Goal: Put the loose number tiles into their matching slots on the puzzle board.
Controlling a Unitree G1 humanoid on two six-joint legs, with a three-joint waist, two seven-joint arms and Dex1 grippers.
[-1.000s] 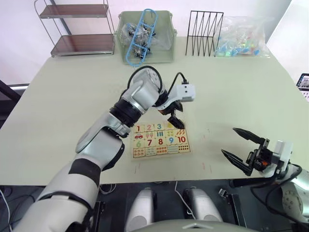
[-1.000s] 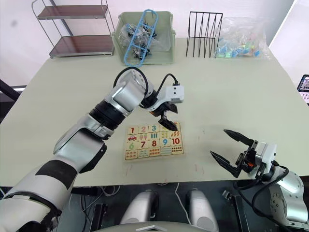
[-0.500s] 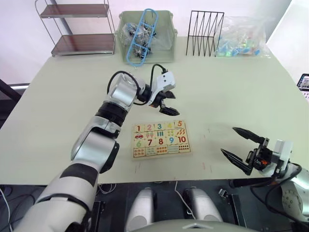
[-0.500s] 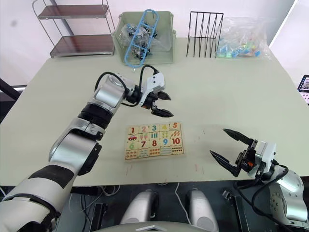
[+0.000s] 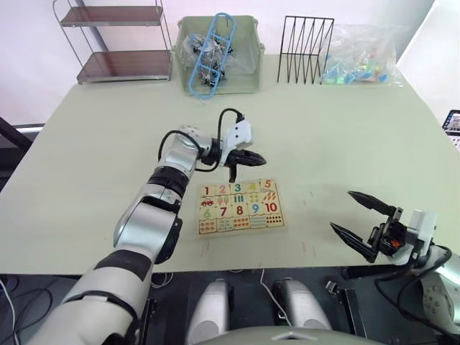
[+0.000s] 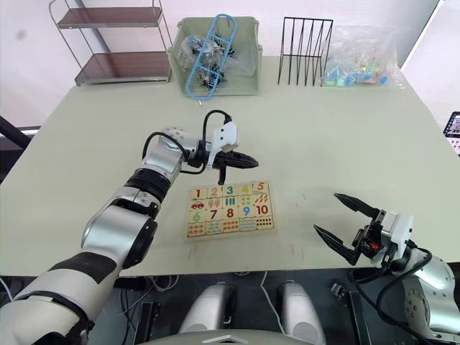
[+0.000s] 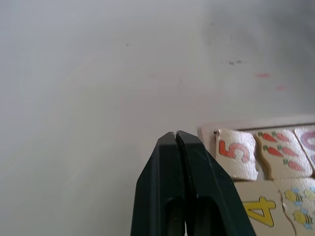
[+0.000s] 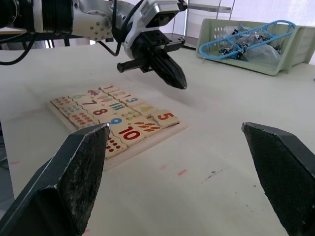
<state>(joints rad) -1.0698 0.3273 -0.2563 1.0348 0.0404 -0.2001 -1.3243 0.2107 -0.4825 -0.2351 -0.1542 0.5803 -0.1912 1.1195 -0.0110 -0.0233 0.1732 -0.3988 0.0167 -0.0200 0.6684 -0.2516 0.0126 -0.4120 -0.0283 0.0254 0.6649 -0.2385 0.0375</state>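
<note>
From the head views, the puzzle board (image 5: 240, 207) lies flat on the table (image 5: 359, 144), its upper row reading 1 to 5, so every slot looks filled and no loose tile lies on the table. The left gripper (image 5: 251, 157) hovers just above the board's far edge, jaws pressed together and empty. The right gripper (image 5: 364, 224) waits well apart near the table's front edge, jaws spread wide.

In the left wrist view, the tile numbered 5 (image 7: 236, 154) sits a little askew in its corner. A low pass could catch its raised edge and flick it out.

In the right wrist view, the left gripper (image 8: 171, 73) hangs close over the board (image 8: 142, 142); a careless sweep could shove the whole board.
</note>
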